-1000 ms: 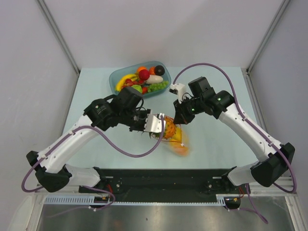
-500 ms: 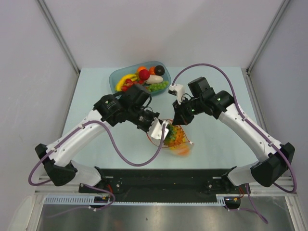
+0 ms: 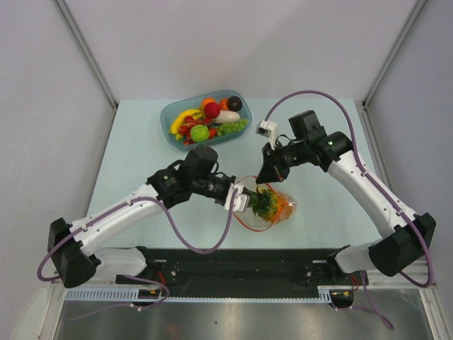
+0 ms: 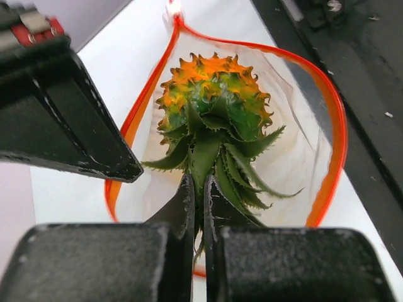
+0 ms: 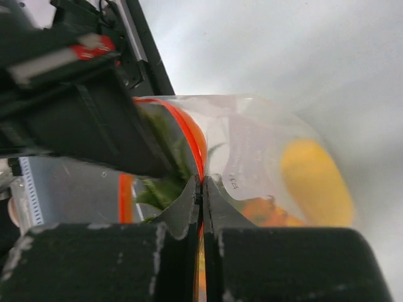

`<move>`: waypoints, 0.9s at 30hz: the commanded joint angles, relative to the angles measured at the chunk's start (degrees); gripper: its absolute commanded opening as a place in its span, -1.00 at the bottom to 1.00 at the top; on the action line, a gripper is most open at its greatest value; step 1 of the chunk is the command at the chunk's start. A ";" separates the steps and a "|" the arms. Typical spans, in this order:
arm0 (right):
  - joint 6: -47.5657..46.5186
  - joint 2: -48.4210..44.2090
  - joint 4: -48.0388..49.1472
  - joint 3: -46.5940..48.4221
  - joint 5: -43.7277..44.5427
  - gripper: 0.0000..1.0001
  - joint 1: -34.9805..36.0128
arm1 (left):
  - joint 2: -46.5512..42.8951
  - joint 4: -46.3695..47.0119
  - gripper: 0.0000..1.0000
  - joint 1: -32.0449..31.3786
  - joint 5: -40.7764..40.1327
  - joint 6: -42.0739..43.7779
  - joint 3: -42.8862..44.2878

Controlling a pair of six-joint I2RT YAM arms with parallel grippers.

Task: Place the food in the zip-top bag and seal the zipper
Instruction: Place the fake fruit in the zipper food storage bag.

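My left hand [image 4: 199,189] grips the pineapple [image 4: 214,100] leaves in the zip-top bag [image 4: 296,157] mouth; right hand [image 5: 201,187] pinches its zipper [image 5: 194,137].

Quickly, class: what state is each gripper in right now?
Left gripper: shut on the pineapple by its leaves.
Right gripper: shut on the zip-top bag at its zipper.
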 commanded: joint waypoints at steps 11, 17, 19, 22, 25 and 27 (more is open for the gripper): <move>-0.33 0.34 1.85 -1.12 -13.73 -1.00 -5.30 | 2.32 13.99 0.37 -3.11 -14.97 -7.83 -4.92; -2.09 0.34 0.88 -0.94 -13.90 -1.00 -6.97 | -3.82 5.04 0.68 -0.31 -12.37 -9.07 0.26; -2.26 0.52 0.79 -0.85 -14.17 -1.00 -7.23 | -7.24 1.51 0.66 0.23 -9.81 -7.41 1.84; -2.44 0.87 0.88 -0.85 -14.08 -1.00 -7.58 | -9.89 -6.13 0.56 0.23 -6.64 0.05 2.55; -2.27 1.57 0.88 -0.59 -14.17 -1.00 -7.67 | -9.90 -17.02 0.26 0.23 -4.97 9.18 4.92; -2.09 1.83 1.05 -0.59 -14.17 -1.00 -7.67 | -7.89 -24.21 0.09 -0.21 -5.57 12.28 6.15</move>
